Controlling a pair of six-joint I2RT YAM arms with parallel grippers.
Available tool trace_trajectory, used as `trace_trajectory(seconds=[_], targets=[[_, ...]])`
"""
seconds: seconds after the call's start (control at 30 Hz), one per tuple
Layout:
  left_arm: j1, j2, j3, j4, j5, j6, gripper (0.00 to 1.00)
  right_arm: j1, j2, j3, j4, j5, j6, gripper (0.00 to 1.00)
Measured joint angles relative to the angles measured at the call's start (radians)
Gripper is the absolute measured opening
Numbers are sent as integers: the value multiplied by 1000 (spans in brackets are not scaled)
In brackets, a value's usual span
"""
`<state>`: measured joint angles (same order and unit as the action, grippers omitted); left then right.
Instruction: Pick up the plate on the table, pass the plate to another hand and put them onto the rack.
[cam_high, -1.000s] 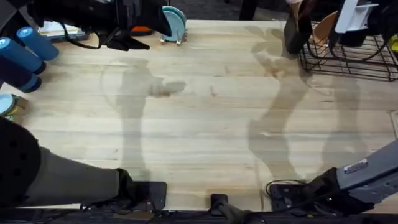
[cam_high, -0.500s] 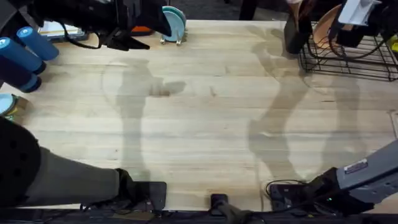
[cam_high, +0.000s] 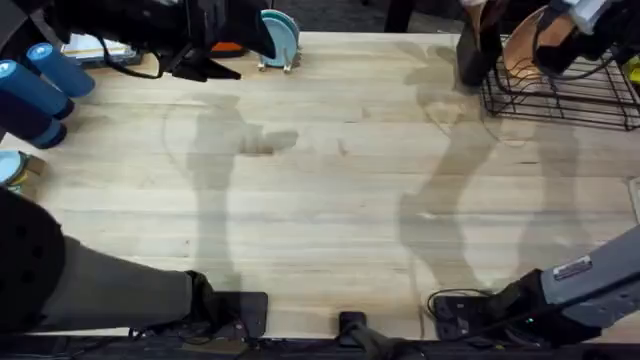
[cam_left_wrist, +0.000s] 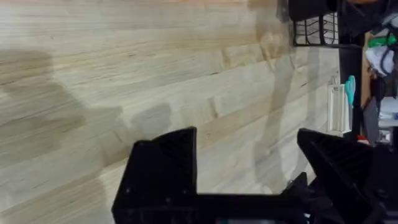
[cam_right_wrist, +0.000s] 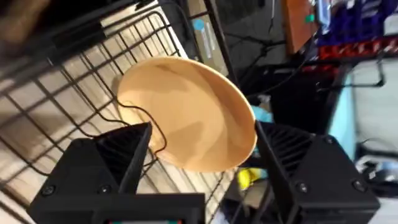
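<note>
While the right arm reaches over the far right corner of the tabletop (cam_high: 330, 200), its gripper (cam_high: 560, 30) hangs above the black wire rack (cam_high: 560, 95). Its two black fingers (cam_right_wrist: 118, 155) stand apart in the right wrist view, with nothing clamped between them. Beyond them the orange-tan plate (cam_right_wrist: 186, 115) sits in the rack (cam_right_wrist: 74, 93), tilted up on its edge among the wires, its hollow face turned toward the camera. From overhead the plate (cam_high: 522, 52) shows as a tan sliver at the rack's left end, just beside the gripper and partly hidden by it. Whether a finger touches the rim cannot be told.

Across the tabletop the left gripper (cam_high: 215, 60) hovers near the far left edge, dark and blurred, close to a small stand of light blue plates (cam_high: 280, 40). In the left wrist view its fingers (cam_left_wrist: 165, 168) are spread wide over bare wood (cam_left_wrist: 124, 74), holding nothing, and the rack (cam_left_wrist: 314, 31) shows far off.

Two blue cylinders (cam_high: 40, 85) lie at the left edge of the tabletop. Soft shadows of both arms fall over the planks.
</note>
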<state>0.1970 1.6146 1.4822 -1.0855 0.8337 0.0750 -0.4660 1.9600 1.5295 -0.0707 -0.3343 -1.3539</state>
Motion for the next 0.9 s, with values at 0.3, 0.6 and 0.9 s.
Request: trace_trajectory(seconds=[0.3, 0.6, 0.9], targets=[[0, 0, 0, 0, 0, 0, 995, 13, -143, 0, -174, 6, 157, 992], [0, 0, 0, 0, 0, 0, 993, 191, -407, 1, -692, 13, 362, 992], [0, 0, 0, 0, 0, 0, 995, 255, -570, 1, -873, 13, 536, 992]])
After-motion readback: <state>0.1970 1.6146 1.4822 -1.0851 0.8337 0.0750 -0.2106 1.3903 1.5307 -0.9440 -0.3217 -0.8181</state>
